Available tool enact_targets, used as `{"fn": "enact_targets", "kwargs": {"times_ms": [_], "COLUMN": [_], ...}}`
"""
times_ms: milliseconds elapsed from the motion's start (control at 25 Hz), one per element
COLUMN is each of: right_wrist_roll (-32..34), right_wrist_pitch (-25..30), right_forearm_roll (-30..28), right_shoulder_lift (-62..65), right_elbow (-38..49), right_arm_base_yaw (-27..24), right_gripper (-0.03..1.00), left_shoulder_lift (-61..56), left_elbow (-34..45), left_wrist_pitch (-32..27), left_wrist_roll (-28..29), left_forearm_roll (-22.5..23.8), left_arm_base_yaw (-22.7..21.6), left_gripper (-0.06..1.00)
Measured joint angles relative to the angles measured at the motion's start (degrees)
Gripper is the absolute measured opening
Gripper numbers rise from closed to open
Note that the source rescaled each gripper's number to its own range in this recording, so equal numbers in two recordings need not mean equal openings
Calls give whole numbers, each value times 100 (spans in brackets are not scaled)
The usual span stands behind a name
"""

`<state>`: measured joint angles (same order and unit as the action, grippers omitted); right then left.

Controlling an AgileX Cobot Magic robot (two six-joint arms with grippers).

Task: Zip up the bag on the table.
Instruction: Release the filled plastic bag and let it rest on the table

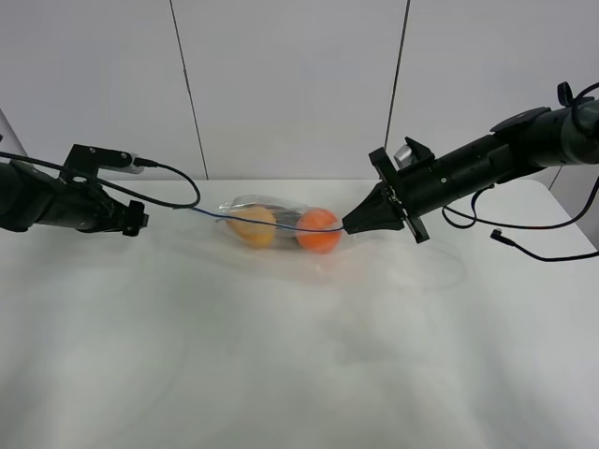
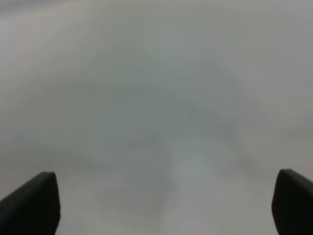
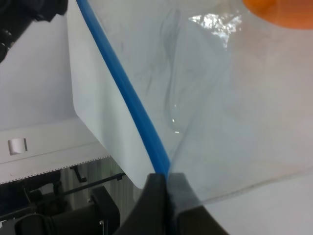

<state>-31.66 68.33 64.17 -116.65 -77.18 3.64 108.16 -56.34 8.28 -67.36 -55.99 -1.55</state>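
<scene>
The clear bag [image 1: 277,223] lies on the white table [image 1: 299,355] at the middle back. A round yellow-orange fruit [image 1: 251,227], an orange [image 1: 319,230] and a dark item between them show through it. Its thin blue zip strip [image 1: 281,224] runs along the bag's length. My right gripper [image 1: 350,225] is shut on the right end of the strip; in the right wrist view the fingers [image 3: 165,178] pinch the blue strip [image 3: 127,93]. My left gripper [image 1: 138,223] is off the bag's left end, apart from it. In the left wrist view it [image 2: 168,196] is open over bare table, with nothing between the fingers.
Black cables hang from my right arm at the right. A black cable [image 1: 182,182] loops from my left arm near the bag's left end. The table's rounded far corner [image 3: 93,132] shows in the right wrist view.
</scene>
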Motion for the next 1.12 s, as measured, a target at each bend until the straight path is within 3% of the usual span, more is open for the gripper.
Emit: {"fn": "enact_targets", "kwargs": {"times_ms": [160,280,400,600,680,800,920,1120], "right_wrist_roll": [0,0,0,0,0,0,0,0], "right_wrist_pitch": [6,11,11,12,17,41,45,52], "right_forearm_roll": [0,0,0,0,0,0,0,0], "right_shoulder_lift": [0,0,0,0,0,0,0,0], "right_elbow": [0,0,0,0,0,0,0,0], "right_arm_base_yaw": [0,0,0,0,0,0,0,0], "right_gripper": [0,0,0,0,0,0,0,0], "left_shoulder_lift": [0,0,0,0,4,4,-1,-23], "left_elbow": [-94,-104,-197,-946,-1310,-1875,-2289,-2607], "left_wrist_pitch": [-1531,-2557,-3361,-4644,-5195,-5974,-6646,-7645], "left_wrist_roll": [247,767,1622,4205,5070,5978,6356,6535], "left_forearm_roll": [-137,169,1063,3037,3890,4683,5094,5185], "left_arm_base_yaw": [-247,-331,-338,-326,-263,-66,79,104], "left_gripper": [100,100,100,100,100,100,100,100]}}
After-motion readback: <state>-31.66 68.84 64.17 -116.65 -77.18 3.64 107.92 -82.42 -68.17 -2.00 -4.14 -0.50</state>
